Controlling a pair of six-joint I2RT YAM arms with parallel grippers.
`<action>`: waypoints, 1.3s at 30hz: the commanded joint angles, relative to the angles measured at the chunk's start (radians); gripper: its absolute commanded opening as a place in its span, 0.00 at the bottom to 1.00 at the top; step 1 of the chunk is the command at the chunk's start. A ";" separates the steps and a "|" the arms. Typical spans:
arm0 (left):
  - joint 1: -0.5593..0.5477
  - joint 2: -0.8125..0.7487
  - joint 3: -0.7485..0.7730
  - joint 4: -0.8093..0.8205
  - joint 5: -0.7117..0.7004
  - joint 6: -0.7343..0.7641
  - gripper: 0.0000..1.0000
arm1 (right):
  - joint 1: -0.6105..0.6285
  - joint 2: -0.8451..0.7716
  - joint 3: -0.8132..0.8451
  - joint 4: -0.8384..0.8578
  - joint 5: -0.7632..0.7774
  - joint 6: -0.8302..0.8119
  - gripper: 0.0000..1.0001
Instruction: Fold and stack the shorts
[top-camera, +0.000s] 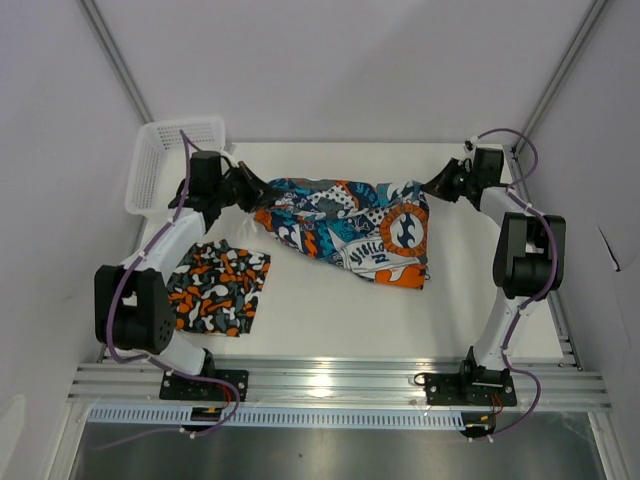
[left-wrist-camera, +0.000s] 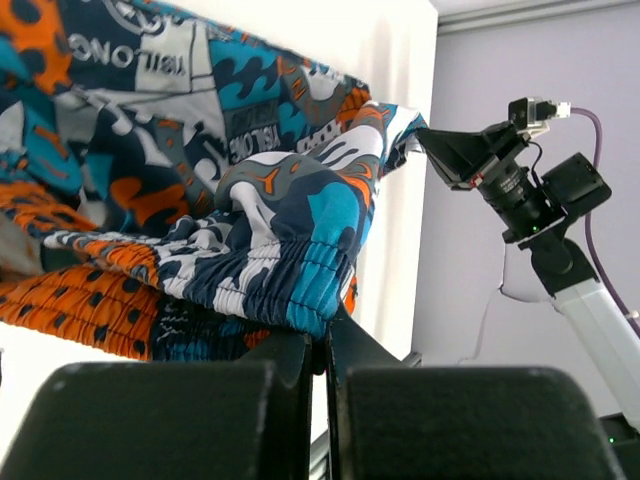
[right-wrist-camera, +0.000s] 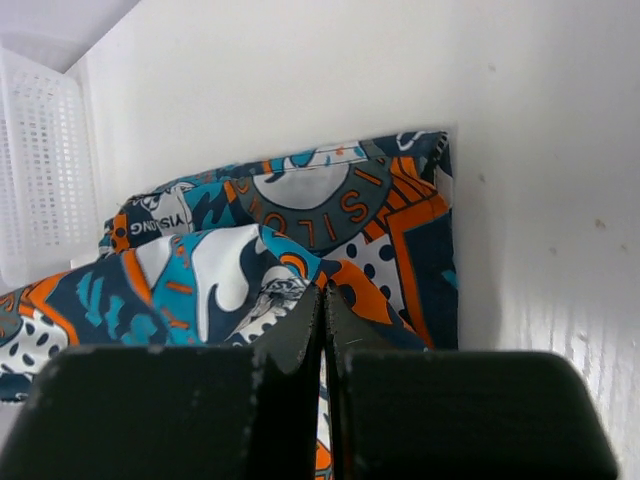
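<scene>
- Hanging between the two arms, the teal, orange and white graphic shorts (top-camera: 350, 225) stretch across the upper middle of the top view. They are pinched at the two ends of their upper edge, and the rest droops down and right onto the counter (top-camera: 330, 320).
- The left pincer (top-camera: 248, 190) is clamped on the left end of that edge. In its wrist view the fingers meet with a gathered, elastic-looking band of the fabric caught above them.
- The right pincer (top-camera: 442, 184) is clamped on the right end. Its wrist view shows the fingers pressed together with printed cloth bunched at their tips.
- These shorts are not yet folded, by my reading: they look opened out and partly lifted, with creases and an uneven lower edge.
- The orange, black, grey and white camouflage shorts (top-camera: 218, 288) lie at the lower left, flat on the counter in a compact, roughly square shape, apart from the graphic pair. They look already folded.
- So about half appears done. What is left, I judge, is to lay the graphic pair flat, fold it and set it on the camouflage pair.
- A white mesh basket (top-camera: 160, 165) stands at the upper left, just beside the left arm; neither pair is in it.
</scene>
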 joint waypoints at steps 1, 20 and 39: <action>0.010 0.045 0.077 0.053 0.004 -0.013 0.00 | 0.009 -0.053 0.073 -0.001 -0.028 -0.033 0.00; 0.086 0.103 -0.077 0.380 0.038 -0.164 0.00 | 0.021 0.040 0.237 -0.013 -0.065 -0.016 0.00; 0.112 -0.230 -0.498 0.426 -0.002 -0.073 0.00 | 0.103 0.146 0.487 -0.392 -0.056 -0.145 0.08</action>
